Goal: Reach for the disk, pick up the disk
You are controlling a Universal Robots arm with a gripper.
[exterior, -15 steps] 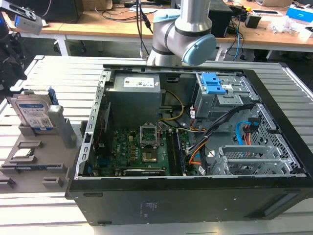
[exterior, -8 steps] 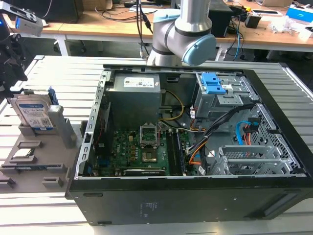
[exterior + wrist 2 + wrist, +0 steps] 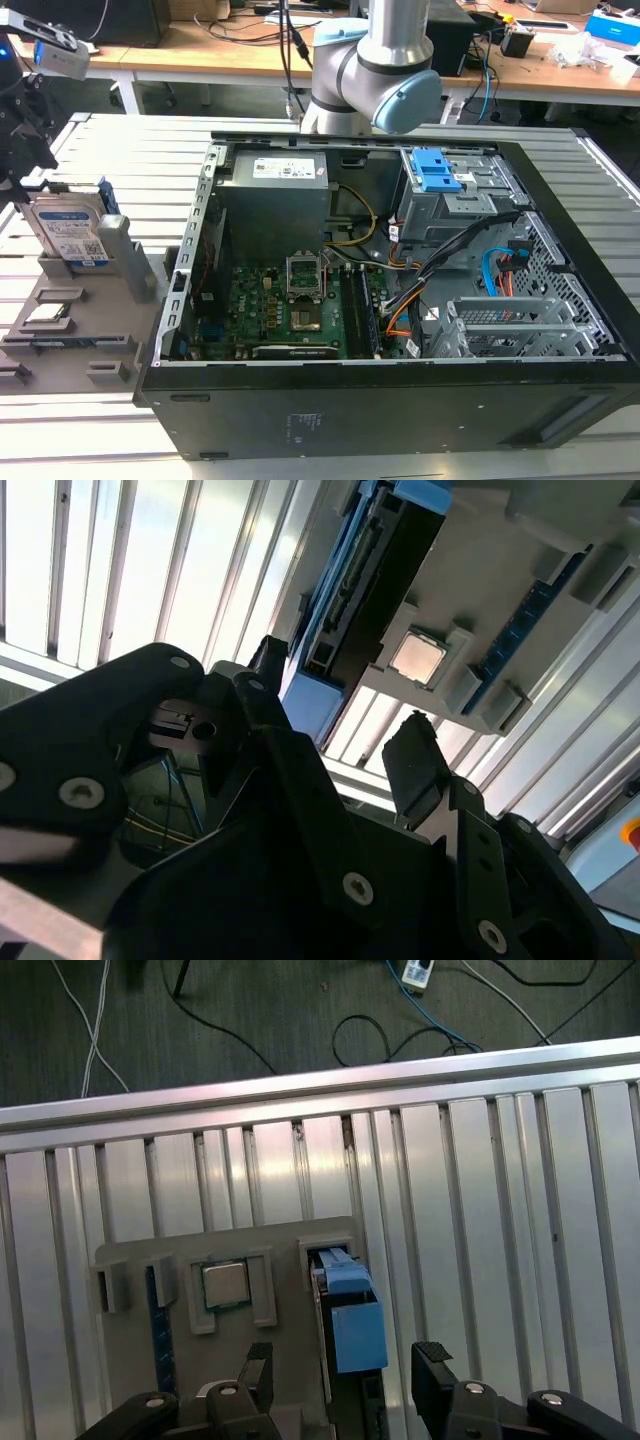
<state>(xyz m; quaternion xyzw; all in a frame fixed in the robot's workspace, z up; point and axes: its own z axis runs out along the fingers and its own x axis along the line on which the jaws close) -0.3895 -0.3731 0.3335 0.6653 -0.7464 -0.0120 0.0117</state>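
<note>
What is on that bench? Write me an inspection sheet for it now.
Surface: slatted aluminium table with a grey fixture tray on it.
Job's things: disk stands on edge in the tray, framed by its blue bracket, not gripped.
Clutter: processor chip in a tray pocket; open computer case beside the tray.
Grippers: gripper open, one finger on either side of the disk, with a gap on each side in the first wrist view.
Cables: blue cable inside the case; loose cables on the floor.
Surroundings: desks behind the table.
</note>
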